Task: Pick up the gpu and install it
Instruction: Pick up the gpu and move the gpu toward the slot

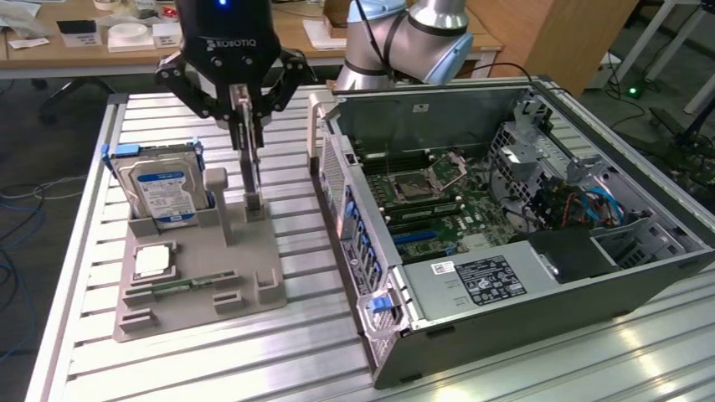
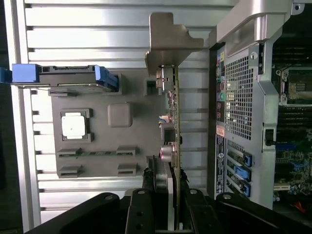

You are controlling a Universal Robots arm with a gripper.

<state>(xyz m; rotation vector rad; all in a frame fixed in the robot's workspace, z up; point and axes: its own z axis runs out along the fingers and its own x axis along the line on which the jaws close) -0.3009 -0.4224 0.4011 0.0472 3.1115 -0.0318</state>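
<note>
Listing first, we are seeing the pincer (image 1: 244, 134) clenching the gpu (image 1: 250, 172) by its upper edge, the card standing upright on edge at the grey holder (image 1: 240, 251) on the tabletop (image 1: 301, 352). We are also noting the hard drive (image 1: 162, 188) standing upright in that holder, and the open computer case (image 1: 525, 322) just beside it, toward the exterior view's right.

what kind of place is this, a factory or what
Probably a robotics lab or workshop rather than a factory: a robot arm stands over a slatted metal table beside an open computer case, with a cluttered desk behind.
</note>
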